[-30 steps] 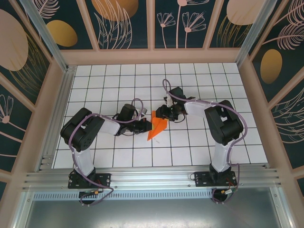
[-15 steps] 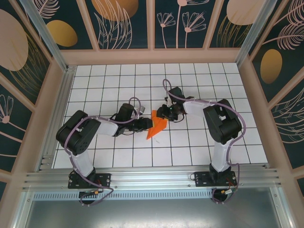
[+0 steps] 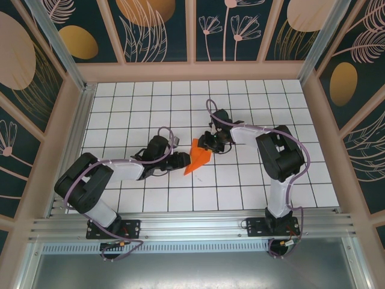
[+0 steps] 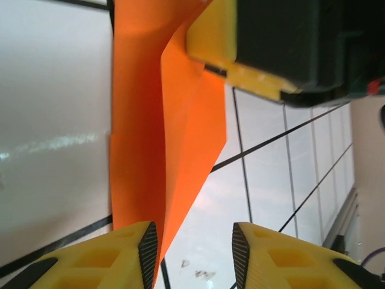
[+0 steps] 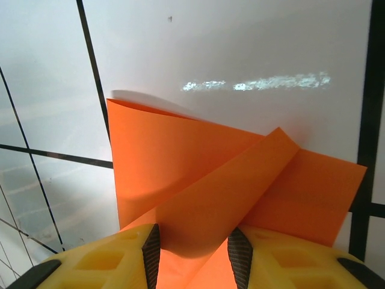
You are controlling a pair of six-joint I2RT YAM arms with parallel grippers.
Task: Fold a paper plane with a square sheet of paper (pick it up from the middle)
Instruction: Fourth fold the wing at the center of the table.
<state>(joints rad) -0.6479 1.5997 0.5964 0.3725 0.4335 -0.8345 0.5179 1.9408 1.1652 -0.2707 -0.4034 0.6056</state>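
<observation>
Two arms over a white grid table (image 3: 132, 198), bases at its near edge. Left arm (image 3: 114, 171): lower and further left than a second ago, shoulder swung out toward the table's left side, forearm stretched flatter toward the middle. Right arm (image 3: 274, 150): much as before, elbow high, forearm reaching left to the middle.

Between the two wrists, orange paper (image 3: 196, 156), folded to a narrow pointed shape, near the table's middle, point toward the near left. Shifted slightly up and left against the earlier frames, wide end tucked closer under the right wrist.

Left gripper (image 3: 183, 162) at the paper's lower left side. Seen from the left wrist: yellow fingers (image 4: 120, 259) parted, bare tile in most of the gap. Paper's long edge runs down beside one inner pad, nothing clamped. At the top of that view, one yellow finger of the right gripper (image 3: 206, 146) against the paper's far end.

Seen from the right wrist: fingers (image 5: 108, 259) apart, folded layers running into the gap and filling it. Far edge lifted off the tile, shadow beneath. Cannot tell whether pressed or merely standing between the pads.
</observation>
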